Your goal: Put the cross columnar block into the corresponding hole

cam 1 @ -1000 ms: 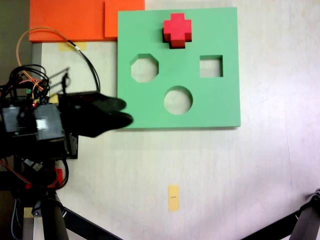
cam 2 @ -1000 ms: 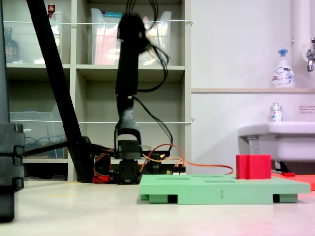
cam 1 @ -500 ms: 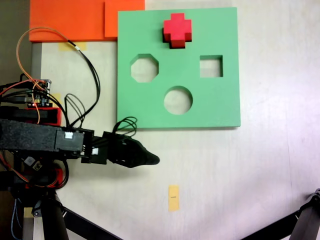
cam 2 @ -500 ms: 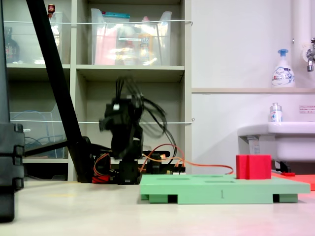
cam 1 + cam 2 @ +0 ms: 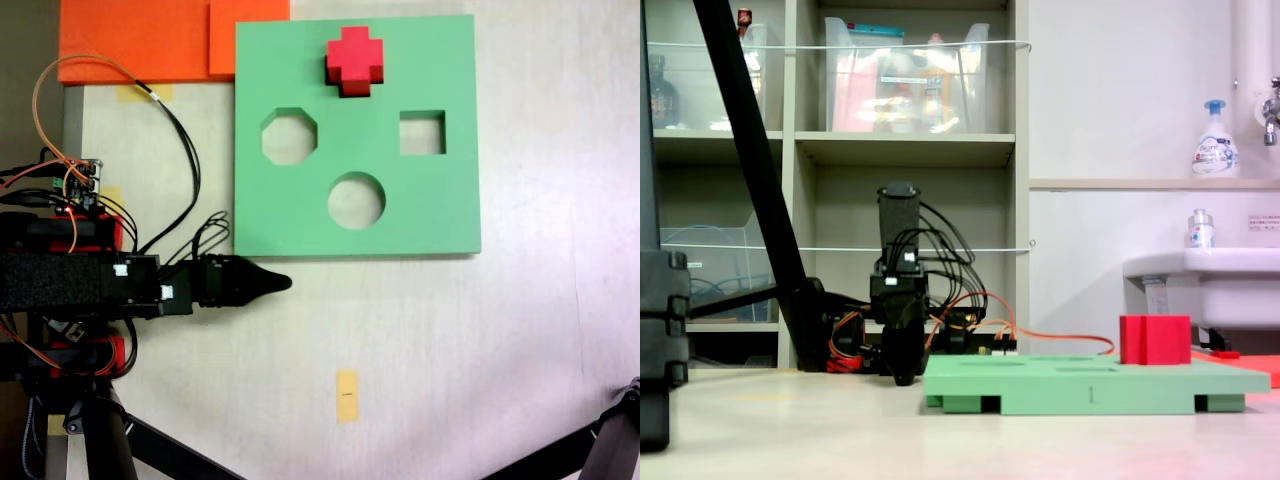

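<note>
The green board [image 5: 440,210] and the red cross columnar block [image 5: 355,60] standing on it both look like matt, soft-edged foam, as do the flat orange sheets [image 5: 150,38] beside the board. The desk [image 5: 450,350] is a smooth, pale, faintly glossy surface, and the small yellow tag [image 5: 346,395] on it looks like paper tape. The end effector [image 5: 270,283] and its arm appear to be matt black plastic with thin rubber-coated cables [image 5: 180,130].
</note>
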### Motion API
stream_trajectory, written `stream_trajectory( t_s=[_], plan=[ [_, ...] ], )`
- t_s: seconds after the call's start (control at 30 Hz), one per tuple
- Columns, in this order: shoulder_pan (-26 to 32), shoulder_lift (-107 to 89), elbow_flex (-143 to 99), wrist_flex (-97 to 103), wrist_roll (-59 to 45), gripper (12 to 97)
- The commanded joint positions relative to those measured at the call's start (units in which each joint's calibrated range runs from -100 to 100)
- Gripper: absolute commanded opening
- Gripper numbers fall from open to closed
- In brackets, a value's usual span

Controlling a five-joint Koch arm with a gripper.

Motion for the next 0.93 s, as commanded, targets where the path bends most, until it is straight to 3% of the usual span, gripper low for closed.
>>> stream_trajectory(
  t_s=[0.0,0.9],
  plan=[
    [0.49,-0.41,-0.78,-4.88,-0.29,49.1],
    [0.15,-0.41,-0.78,-8.64,-0.15,49.3]
  ],
)
